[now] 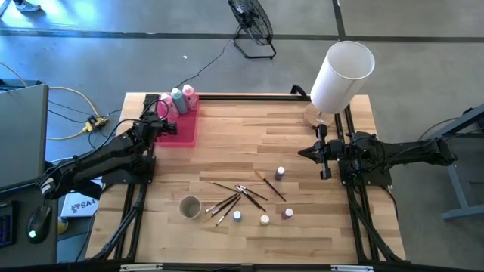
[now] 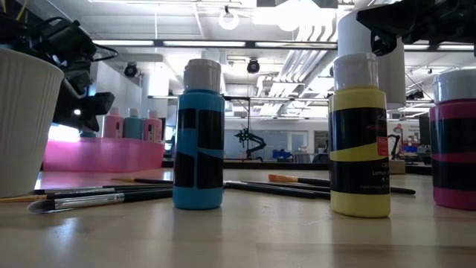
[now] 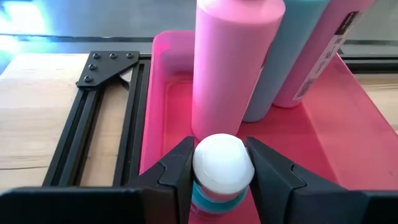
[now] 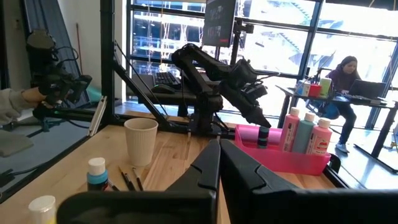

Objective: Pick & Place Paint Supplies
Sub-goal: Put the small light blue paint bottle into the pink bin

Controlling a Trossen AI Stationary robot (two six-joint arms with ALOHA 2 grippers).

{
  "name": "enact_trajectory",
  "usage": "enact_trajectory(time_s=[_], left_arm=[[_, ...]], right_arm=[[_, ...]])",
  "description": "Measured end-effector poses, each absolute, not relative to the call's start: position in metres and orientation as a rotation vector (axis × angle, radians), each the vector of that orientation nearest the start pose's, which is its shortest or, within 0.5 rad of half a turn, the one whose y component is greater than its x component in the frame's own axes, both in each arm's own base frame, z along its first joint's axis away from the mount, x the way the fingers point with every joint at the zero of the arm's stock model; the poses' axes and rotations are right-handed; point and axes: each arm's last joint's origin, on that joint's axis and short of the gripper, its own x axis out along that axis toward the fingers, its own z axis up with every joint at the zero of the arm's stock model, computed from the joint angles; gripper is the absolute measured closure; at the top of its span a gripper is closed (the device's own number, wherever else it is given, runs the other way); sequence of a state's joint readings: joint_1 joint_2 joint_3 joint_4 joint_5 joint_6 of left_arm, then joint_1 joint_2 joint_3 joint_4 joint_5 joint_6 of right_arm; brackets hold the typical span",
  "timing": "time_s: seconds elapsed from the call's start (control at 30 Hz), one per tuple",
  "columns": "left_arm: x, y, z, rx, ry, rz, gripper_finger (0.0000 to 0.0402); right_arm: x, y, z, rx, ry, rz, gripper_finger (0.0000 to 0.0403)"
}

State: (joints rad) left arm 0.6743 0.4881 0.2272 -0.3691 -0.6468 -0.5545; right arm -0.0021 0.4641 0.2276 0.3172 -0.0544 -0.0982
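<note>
My left gripper (image 3: 222, 180) is over the pink tray (image 3: 367, 143) at the table's far left and is shut on a tiny paint pot (image 3: 222, 167) with a white cap and a teal label. Two pink squeeze bottles (image 3: 233, 62) (image 3: 326, 50) and a teal one (image 3: 289, 56) stand upright in the tray beyond it. My right gripper (image 1: 324, 153) is shut and empty, held above the table's right side. Thin brushes (image 1: 238, 196) and several tiny pots (image 1: 280, 172) (image 1: 265, 220) lie or stand on the wood in the middle. My left gripper pinches the tiny pot between its two fingers (image 3: 180, 171), which sit on opposite sides just under the white cap (image 3: 222, 160). The fingers slant down from the table's left side. The pot stands upright inside the tray's left end (image 4: 264, 135); I cannot tell whether its base touches the tray floor.
A white paper cup (image 1: 189, 206) stands near the brushes. The big white cylinder lampshade (image 1: 342, 74) stands at the far right corner. Teal (image 2: 199, 134), yellow (image 2: 361, 138) and magenta (image 2: 454, 141) pots stand near the front edge. A person sits at a desk (image 4: 348, 74) beyond the table.
</note>
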Motion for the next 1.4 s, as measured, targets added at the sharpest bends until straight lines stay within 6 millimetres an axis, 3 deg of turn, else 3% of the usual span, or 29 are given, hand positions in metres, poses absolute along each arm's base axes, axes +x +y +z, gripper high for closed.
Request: enact_trajectory(time_s=[0.33, 0.67, 0.9, 1.13, 1.4], left_arm=[[0.077, 0.084, 0.169, -0.466, 0.303, 1.428, 0.0278], [0.077, 0.084, 0.169, -0.462, 0.299, 1.441, 0.0218], [0.077, 0.085, 0.172, -0.421, 0.279, 1.458, 0.0207], [0.084, 0.089, 0.185, -0.351, 0.222, 1.340, 0.0206], [0.088, 0.089, 0.216, -0.327, 0.191, 1.235, 0.0206]], right_arm=[[0.133, 0.001, 0.230, -0.100, -0.083, 0.048, 0.0400], [0.133, 0.001, 0.230, -0.100, -0.083, 0.049, 0.0400], [0.133, 0.001, 0.230, -0.100, -0.083, 0.049, 0.0400], [0.133, 0.001, 0.230, -0.100, -0.083, 0.048, 0.0400], [0.133, 0.001, 0.230, -0.100, -0.084, 0.049, 0.0400]])
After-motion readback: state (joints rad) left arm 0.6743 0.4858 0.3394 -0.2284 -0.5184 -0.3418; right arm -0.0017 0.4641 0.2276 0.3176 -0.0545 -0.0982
